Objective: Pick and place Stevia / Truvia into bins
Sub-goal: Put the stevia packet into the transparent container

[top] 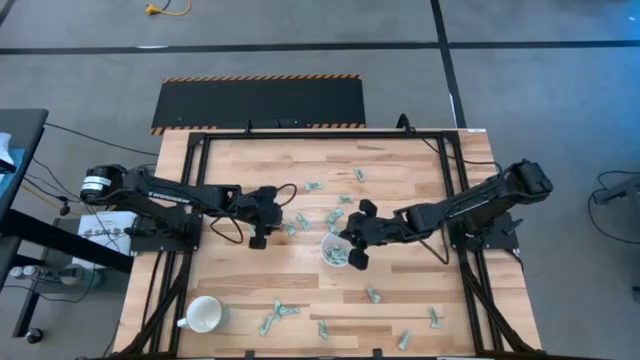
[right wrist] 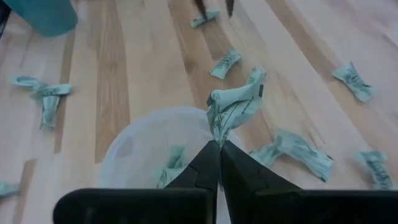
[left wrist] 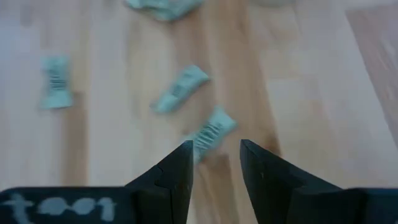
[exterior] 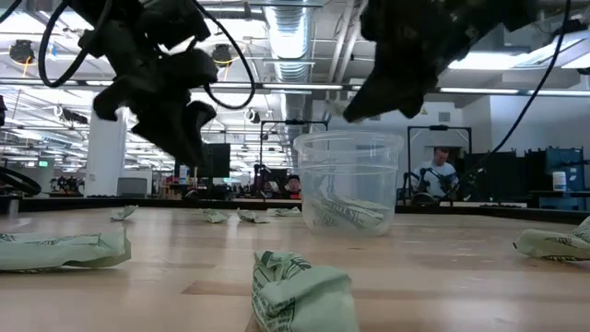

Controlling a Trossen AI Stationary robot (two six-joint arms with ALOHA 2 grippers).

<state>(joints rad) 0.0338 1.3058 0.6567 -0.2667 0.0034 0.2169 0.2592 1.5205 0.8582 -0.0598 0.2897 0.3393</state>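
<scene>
Sachets (right wrist: 234,107) pale green with white; cup (exterior: 348,183) clear; mug (top: 204,314) white; table (top: 250,290) light wood.

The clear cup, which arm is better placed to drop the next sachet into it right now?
The right. The right gripper is shut on a sachet directly above the clear cup. The left gripper is open and empty, over loose sachets on the table, away from the cup.

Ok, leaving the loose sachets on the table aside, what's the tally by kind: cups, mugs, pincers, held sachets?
Clear cup: 1
White mug: 1
Pincers: 2, left pincer and right pincer
Held sachet: 1, in the right one
Total: 5
</scene>
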